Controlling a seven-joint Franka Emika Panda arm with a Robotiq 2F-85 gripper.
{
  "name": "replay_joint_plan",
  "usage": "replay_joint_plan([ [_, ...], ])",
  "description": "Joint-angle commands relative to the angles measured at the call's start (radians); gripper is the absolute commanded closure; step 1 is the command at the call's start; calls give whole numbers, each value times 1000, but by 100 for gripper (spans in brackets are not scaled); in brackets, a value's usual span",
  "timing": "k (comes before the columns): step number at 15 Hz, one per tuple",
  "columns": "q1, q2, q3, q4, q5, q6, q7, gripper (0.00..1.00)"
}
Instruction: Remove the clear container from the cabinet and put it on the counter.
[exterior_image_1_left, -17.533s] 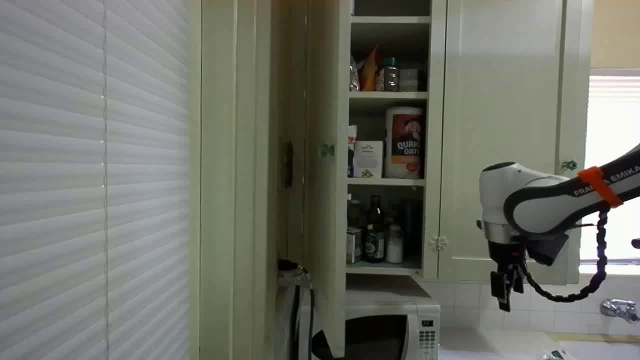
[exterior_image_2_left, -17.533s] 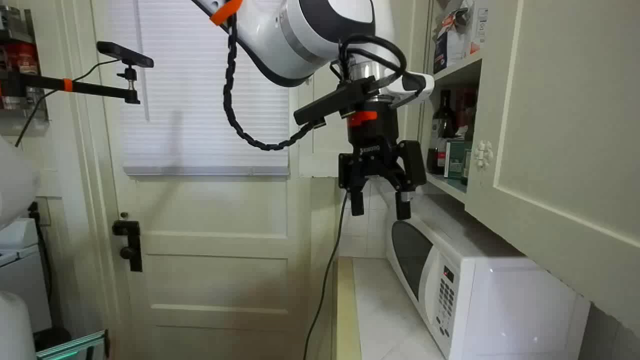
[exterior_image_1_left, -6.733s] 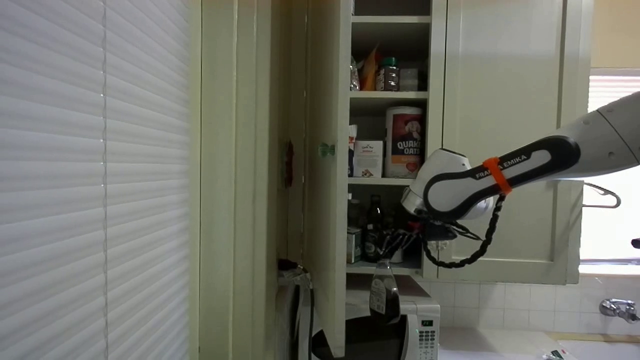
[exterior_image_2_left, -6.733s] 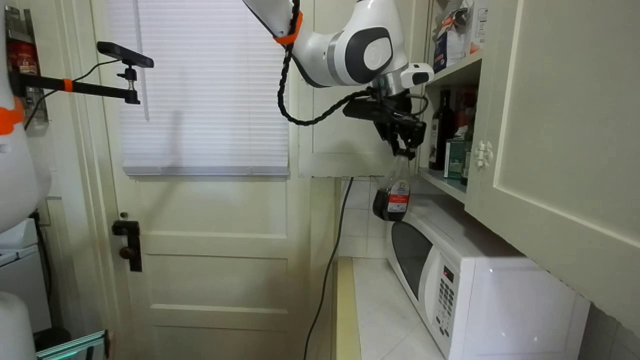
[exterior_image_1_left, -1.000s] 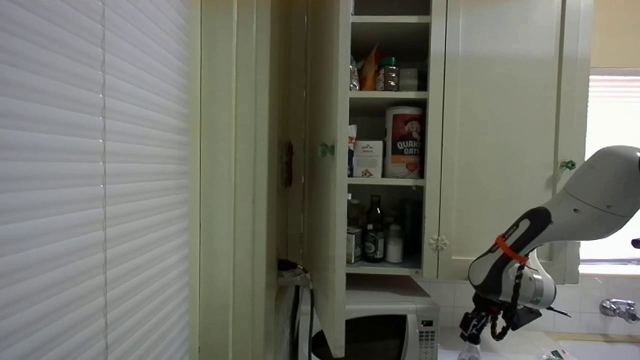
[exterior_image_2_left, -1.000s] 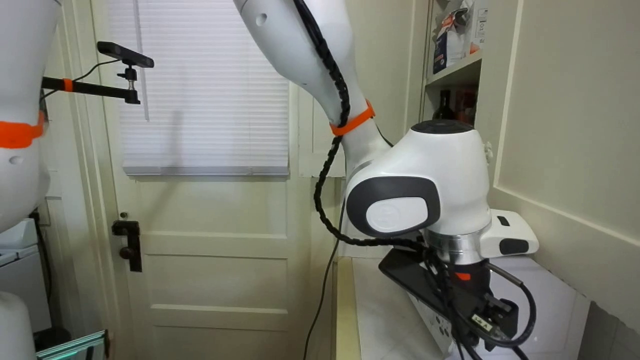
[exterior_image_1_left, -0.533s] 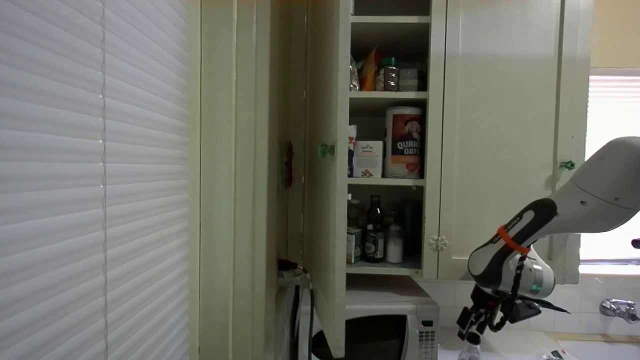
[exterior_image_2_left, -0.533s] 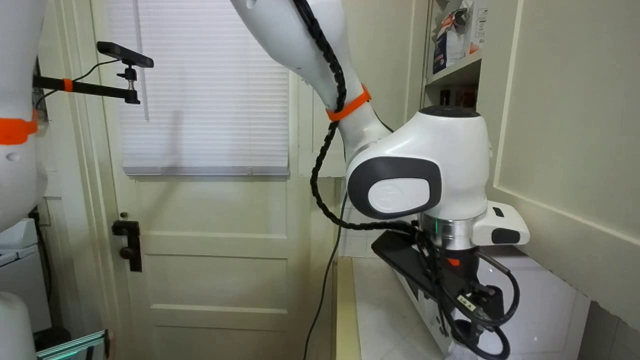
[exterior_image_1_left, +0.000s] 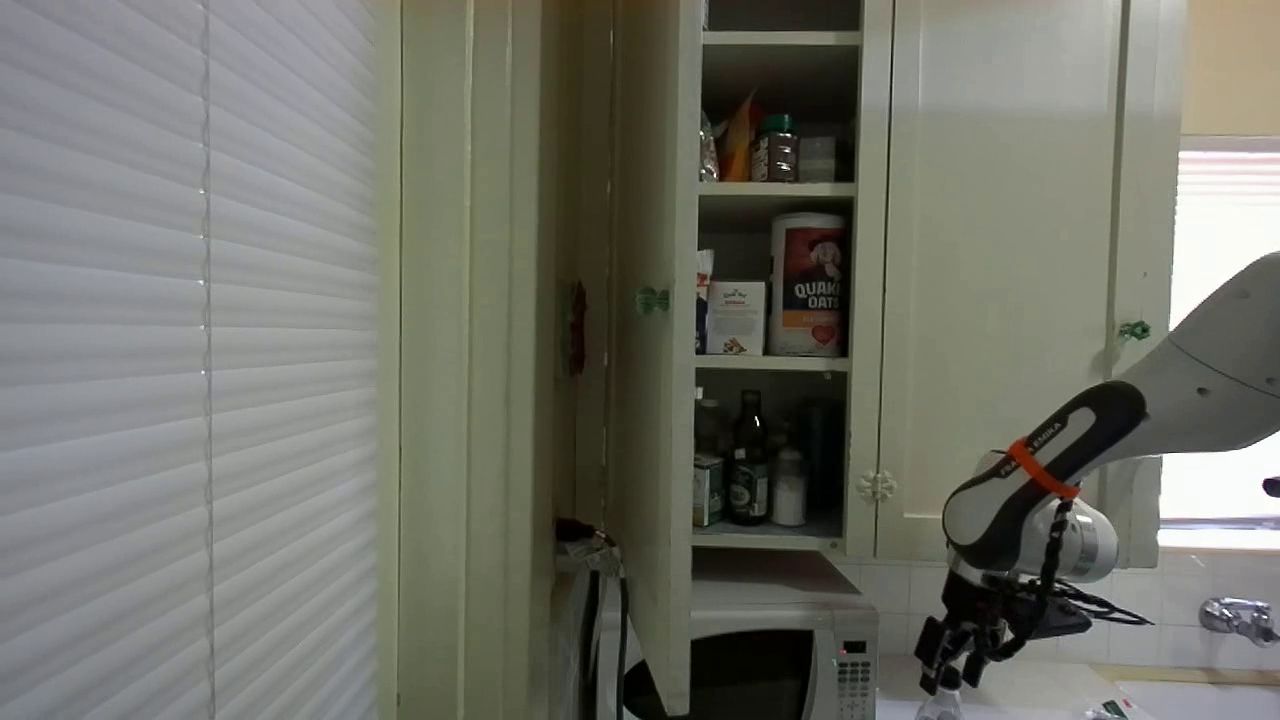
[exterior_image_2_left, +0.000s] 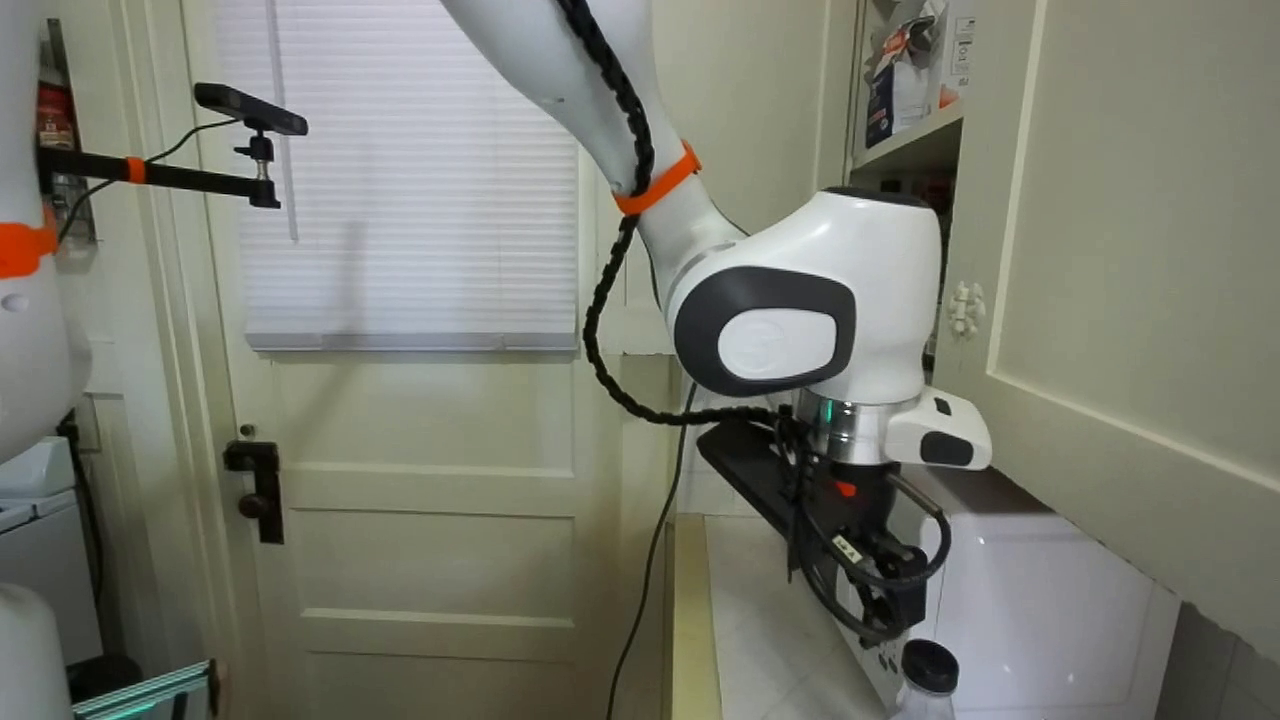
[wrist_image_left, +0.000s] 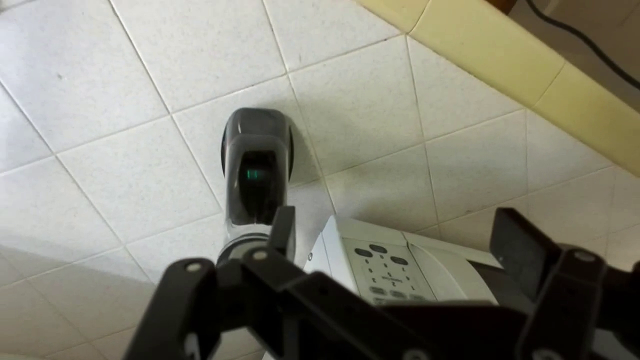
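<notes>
The clear container is a clear bottle (wrist_image_left: 257, 175) with a dark cap and dark contents. It stands upright on the pale tiled counter (wrist_image_left: 120, 175) beside the microwave. Its top shows at the bottom edge of both exterior views (exterior_image_1_left: 940, 707) (exterior_image_2_left: 925, 703); the rest is cut off there. My gripper (wrist_image_left: 402, 240) is open and empty, just above and beside the bottle. In the wrist view one finger overlaps the bottle's neck, which lies outside the jaws; I cannot tell if they touch. The cabinet (exterior_image_1_left: 775, 365) stands open with its shelves of goods.
The white microwave (wrist_image_left: 390, 270) sits right by the gripper and bottle. The open cabinet door (exterior_image_2_left: 1130, 250) hangs over it. A yellow counter edge (wrist_image_left: 500, 55) borders the worktop. A faucet (exterior_image_1_left: 1237, 618) and a small packet (exterior_image_1_left: 1112, 708) are at the far side.
Earlier the gripper held the bottle in front of the cabinet. Now the bottle stands on the counter, the jaws are open, and over the last second the gripper moved up and off it.
</notes>
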Motion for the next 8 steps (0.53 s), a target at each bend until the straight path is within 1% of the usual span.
replay_joint_plan([
  [1, 24, -166, -32, -87, -155, -111, 177, 0],
  [3, 26, -262, -38, -109, -265, -204, 270, 0],
  [6, 27, -430, -18, -118, -286, -334, 345, 0],
  [8, 33, -529, 1, -100, -289, -413, 404, 0],
])
